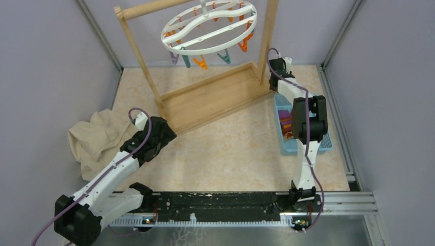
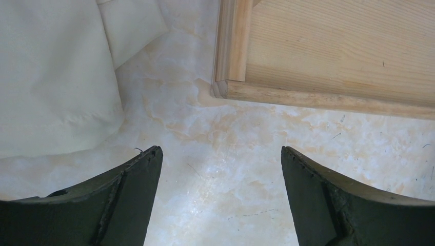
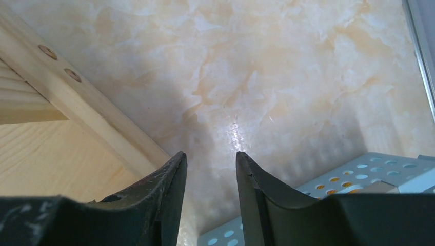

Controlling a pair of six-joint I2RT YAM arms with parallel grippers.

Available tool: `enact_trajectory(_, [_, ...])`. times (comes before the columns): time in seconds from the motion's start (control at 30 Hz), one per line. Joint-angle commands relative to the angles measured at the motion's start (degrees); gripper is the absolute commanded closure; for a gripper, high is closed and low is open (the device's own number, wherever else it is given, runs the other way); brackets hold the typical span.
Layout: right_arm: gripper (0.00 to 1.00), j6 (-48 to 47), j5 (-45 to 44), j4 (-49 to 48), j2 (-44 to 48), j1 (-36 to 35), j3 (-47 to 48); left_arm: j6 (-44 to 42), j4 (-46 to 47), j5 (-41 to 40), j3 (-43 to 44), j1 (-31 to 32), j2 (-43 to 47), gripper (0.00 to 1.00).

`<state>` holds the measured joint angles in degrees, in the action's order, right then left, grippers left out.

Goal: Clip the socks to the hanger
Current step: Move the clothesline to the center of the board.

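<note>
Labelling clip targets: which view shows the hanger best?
Top external: the white ring hanger and its hanging clips show nearly whole. Left and right wrist views show none of it, but do show the base of the wooden stand and tabletop.

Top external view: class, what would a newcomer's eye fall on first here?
The white round hanger with its orange and teal clips, hung from the wooden stand at the far middle of the table. Next, the crumpled beige cloth at the left edge and the blue basket on the right, holding the socks.
</note>
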<state>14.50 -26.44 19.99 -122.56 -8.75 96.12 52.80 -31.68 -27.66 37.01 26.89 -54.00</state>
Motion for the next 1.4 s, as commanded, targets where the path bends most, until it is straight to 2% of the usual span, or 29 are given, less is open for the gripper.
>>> enact_trajectory(0.0, [0.57, -1.8, 2.5, -1.6, -0.3, 0.2, -0.3, -0.9, 0.6, 0.3, -0.7, 0.2, 1.0, 0.09])
enact_trajectory(0.2, [0.32, -3.8, 5.9, -11.4, 7.5, 0.2, -9.8, -1.1, 1.4, 0.7, -1.7, 0.3, 0.4, 0.10])
enact_trajectory(0.37, [0.27, -5.6, 5.3, -13.7, 8.7, 0.2, -11.5, -2.1, 3.3, 2.3, -2.4, 0.4, 0.4, 0.12])
enact_trajectory(0.53, [0.27, -5.4, 7.4, -19.5, 10.9, 0.2, -15.1, -2.8, 3.7, 2.0, -3.0, 0.5, 0.7, 0.12])
enact_trajectory(0.7, [0.27, -5.8, 8.5, -19.6, 9.9, 0.2, -14.6, -4.0, 4.0, 2.2, -3.8, 0.6, 1.5, 0.13])
enact_trajectory(0.8, [0.29, -5.7, 9.8, -25.1, 12.5, 0.2, -18.1, -4.1, 4.1, 1.9, -4.6, 0.6, 2.4, 0.13])
enact_trajectory(0.97, [0.29, -7.5, 13.0, -22.5, 9.4, 0.2, -14.4, -4.2, 5.2, 3.0, -5.6, 0.6, 3.1, 0.14])
enact_trajectory(1.0, [0.31, -7.6, 13.6, -22.0, 8.5, 0.2, -13.7, -4.2, 5.4, 3.1, -5.6, 0.6, 3.0, 0.14])
enact_trajectory(1.07, [0.41, -7.2, 14.1, -20.5, 6.7, 0.2, -12.0, -4.0, 5.4, 3.0, -5.8, 0.6, 2.8, 0.14])
enact_trajectory(1.13, [0.47, -7.0, 14.7, -20.1, 5.5, 0.2, -11.5, -3.9, 5.3, 2.9, -5.5, 0.7, 2.2, 0.13])
enact_trajectory(1.37, [0.51, -7.7, 16.9, -20.2, 2.4, 0.2, -10.9, -1.0, 4.7, 3.1, -3.6, 0.6, -4.0, 0.11])
